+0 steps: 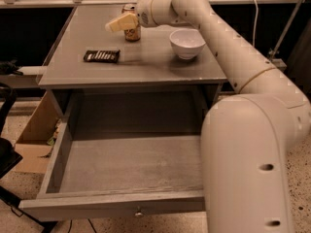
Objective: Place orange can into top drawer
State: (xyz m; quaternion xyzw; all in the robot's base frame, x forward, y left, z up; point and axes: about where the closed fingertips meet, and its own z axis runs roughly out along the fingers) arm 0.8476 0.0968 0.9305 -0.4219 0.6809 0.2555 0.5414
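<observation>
The orange can [132,33] stands upright at the back of the grey table top [146,64], left of centre. My gripper [120,22] reaches in from the right at the can's height and covers the can's middle, so only its silver top and its base show. The top drawer [112,205] is pulled far out toward the camera. Its inside is bare, and its small round knob [139,211] shows on the front panel.
A white bowl [187,42] stands on the table to the right of the can. A dark flat candy bar [101,56] lies to the front left of it. My arm [248,164] fills the right foreground, over the drawer's right side. A cardboard box [34,140] sits on the floor at the left.
</observation>
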